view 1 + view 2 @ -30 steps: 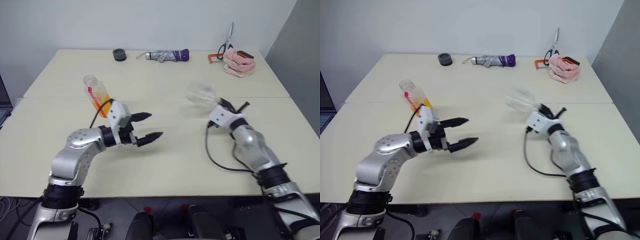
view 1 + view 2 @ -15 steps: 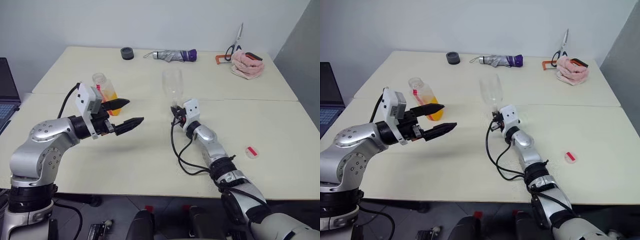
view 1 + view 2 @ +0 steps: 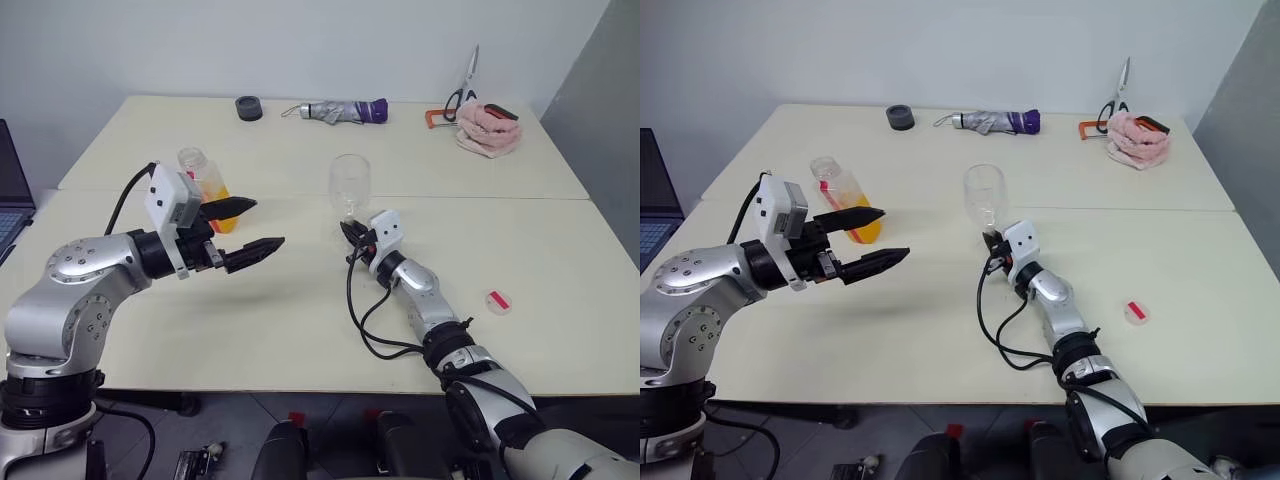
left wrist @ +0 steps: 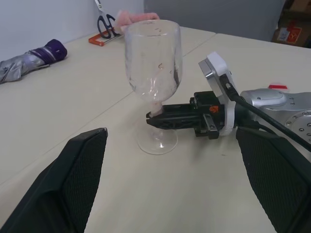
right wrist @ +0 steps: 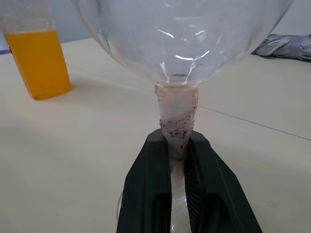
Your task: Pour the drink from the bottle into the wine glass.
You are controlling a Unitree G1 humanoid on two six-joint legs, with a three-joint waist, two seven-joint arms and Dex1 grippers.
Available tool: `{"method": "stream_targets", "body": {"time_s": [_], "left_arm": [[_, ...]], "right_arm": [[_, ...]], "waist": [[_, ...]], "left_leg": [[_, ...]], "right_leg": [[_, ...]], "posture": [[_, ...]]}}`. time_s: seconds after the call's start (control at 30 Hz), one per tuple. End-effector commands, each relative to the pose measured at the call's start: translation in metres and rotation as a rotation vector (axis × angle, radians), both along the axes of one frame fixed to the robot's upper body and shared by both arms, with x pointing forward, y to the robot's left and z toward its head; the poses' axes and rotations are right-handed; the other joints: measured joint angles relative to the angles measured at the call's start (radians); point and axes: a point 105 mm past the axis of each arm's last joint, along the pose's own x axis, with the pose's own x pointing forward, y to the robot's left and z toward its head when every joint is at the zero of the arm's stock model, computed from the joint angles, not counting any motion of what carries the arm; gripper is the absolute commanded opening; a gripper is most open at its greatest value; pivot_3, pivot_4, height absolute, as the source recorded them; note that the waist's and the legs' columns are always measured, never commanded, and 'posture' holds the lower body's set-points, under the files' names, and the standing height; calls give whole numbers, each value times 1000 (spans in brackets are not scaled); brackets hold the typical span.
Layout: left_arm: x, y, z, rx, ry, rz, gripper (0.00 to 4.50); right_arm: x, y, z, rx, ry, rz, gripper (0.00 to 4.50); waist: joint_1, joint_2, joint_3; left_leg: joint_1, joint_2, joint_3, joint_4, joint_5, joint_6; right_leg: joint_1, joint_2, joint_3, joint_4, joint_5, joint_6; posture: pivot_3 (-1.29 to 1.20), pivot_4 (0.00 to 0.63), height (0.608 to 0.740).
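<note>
Clear stemmed wine glass (image 3: 350, 182), frame centre, upright: stem clamped by right gripper (image 3: 349, 231). Left gripper (image 3: 256, 226), centre-left: fingers wide, empty. Clear squarish plastic bottle (image 3: 202, 188) w/ orange drink (image 3: 866, 224) behind.

- The wine glass (image 3: 349, 186) stands upright near the middle of the bench (image 3: 300, 330), its stem clamped in the right gripper (image 3: 347, 231), which reaches in from the near side.
- The bottle (image 3: 201, 188) stands upright to the left of the wine glass, well apart from it.
- The left gripper (image 3: 252, 226) hangs over the bench just right of the bottle, between bottle and wine glass.
- A cap (image 3: 496, 300) lies to the right of the right arm.
- At the far edge lie, left to right, a tape roll (image 3: 243, 108), a folded umbrella (image 3: 335, 111), scissors (image 3: 458, 84) and a cloth (image 3: 484, 128).
</note>
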Motion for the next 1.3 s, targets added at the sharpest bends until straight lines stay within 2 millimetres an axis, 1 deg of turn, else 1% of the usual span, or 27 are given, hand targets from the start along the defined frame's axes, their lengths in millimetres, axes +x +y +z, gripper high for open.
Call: {"method": "stream_targets", "body": {"time_s": [0.03,0.13,0.3,0.5,0.6,0.8,0.87,0.93,0.97,1.0,1.23,1.3], "left_arm": [[-1,3,17,9,-77,2,4500],[0,5,21,4,-95,8,4500],[-1,6,21,12,-103,5,4500],[-1,6,21,16,-105,-1,4500],[-1,5,19,21,-106,-6,4500],[1,3,18,26,-110,-20,4500],[2,2,18,28,-112,-23,4500],[3,2,18,28,-115,-26,4500],[3,1,19,29,-116,-28,4500],[3,1,19,30,-117,-30,4500],[4,-4,19,33,-123,-45,4500],[4,-4,19,34,-124,-47,4500]], "right_arm": [[-2,1,-6,0,29,15,93],[-2,1,-5,17,38,16,93],[-9,8,-6,48,46,78,93],[-16,14,1,124,60,134,93],[-19,16,-2,117,74,157,93],[-23,17,-6,50,49,174,93],[-23,16,-6,41,44,167,811],[-23,16,-6,41,43,162,1375],[-22,16,-6,41,42,160,1787],[-22,15,-5,41,40,158,2036],[-21,14,-2,41,33,152,4408],[-20,14,-2,39,33,151,4460]], "waist": [[-1,0,0],[-2,0,0],[-4,0,0],[-8,0,0],[-10,0,0],[-10,0,0],[-10,0,0],[-9,0,0],[-9,0,0],[-9,0,0],[-9,0,0],[-9,0,0]], "left_leg": [[0,0,0,0,0,0],[0,0,0,0,0,0],[0,0,0,0,0,0],[0,0,0,0,0,0],[0,1,0,0,0,0],[0,1,0,0,0,0],[0,1,0,0,0,0],[0,1,0,0,0,0],[0,1,0,0,0,0],[0,0,0,0,0,0],[0,0,0,0,0,0],[0,0,0,0,0,0]], "right_leg": [[0,0,0,0,0,0],[0,0,0,0,0,0],[0,0,0,0,0,0],[0,0,0,0,0,0],[0,1,0,0,0,0],[0,1,0,0,0,0],[0,1,0,0,0,0],[0,1,0,0,0,0],[0,1,0,0,0,0],[0,1,0,0,0,0],[0,1,0,0,0,0],[0,1,0,0,0,0]], "posture": [[0,150,740],[0,150,740],[0,150,740],[0,150,740],[0,150,740],[0,150,740],[0,150,740],[0,150,740],[0,150,740],[0,150,740],[0,150,740],[0,150,740]]}}
